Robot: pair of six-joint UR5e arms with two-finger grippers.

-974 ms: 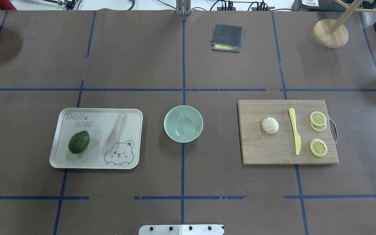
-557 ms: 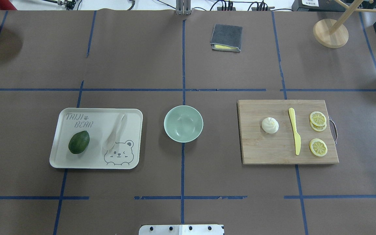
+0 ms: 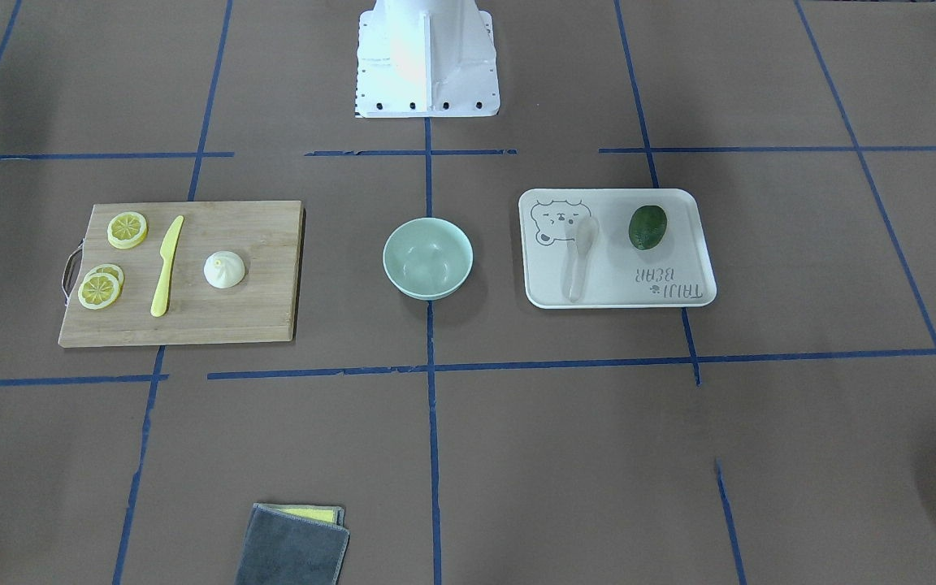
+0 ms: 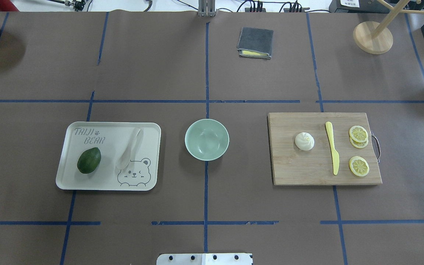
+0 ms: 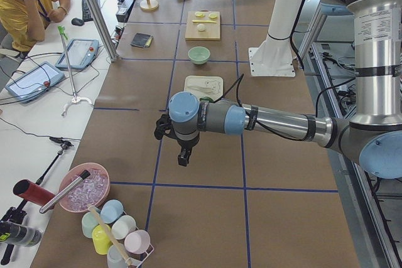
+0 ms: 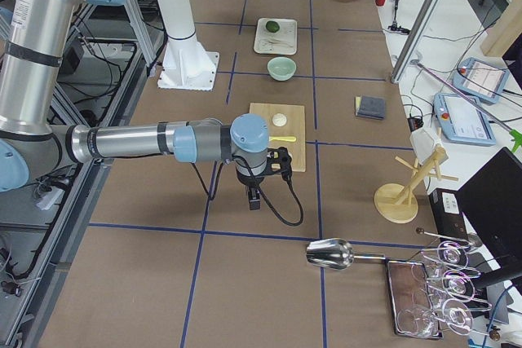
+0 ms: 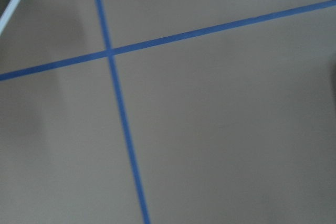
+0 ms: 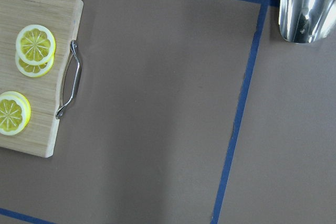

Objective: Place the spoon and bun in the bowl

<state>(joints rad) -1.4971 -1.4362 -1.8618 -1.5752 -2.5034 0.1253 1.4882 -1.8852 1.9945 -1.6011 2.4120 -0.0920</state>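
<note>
Table (image 4: pixel 204 81) – brown paper cover with a blue tape grid.

Left arm (image 5: pixel 270 119) reaches out over bare paper well to the left of the tray. The left gripper (image 5: pixel 182 158) points down, clear of the surface. It shows only in the side view, with the fingers spread wide open.

Right arm (image 6: pixel 130 143) is mirrored past the handle end of the board. The right gripper (image 6: pixel 254 200) also points down. Same finger state, spread wide open.

Bamboo cutting board (image 4: pixel 307 169) sits on the robot's right of centre, metal handle on the outer edge.

Bear-print tray (image 4: pixel 64 173) is on the left of centre.

Mint-green bowl (image 4: pixel 193 147) stands between tray and board on the centre tape line, nothing in it.

Avocado (image 4: pixel 89 160) is on the tray, on the outer side.

Yellow plastic knife (image 4: pixel 332 147) lies on the board between the bun and the lemon slices.

Spoon (image 4: pixel 129 149) lies flat on the tray, between the avocado and the bowl-side rim, with the scoop toward the robot.

Bun (image 4: pixel 304 141) is on the board, pleats up, on the bowl-side half and apart from the knife.

Lemon slices (image 4: pixel 358 166) – one alone and a stacked pair by the handle.
</note>
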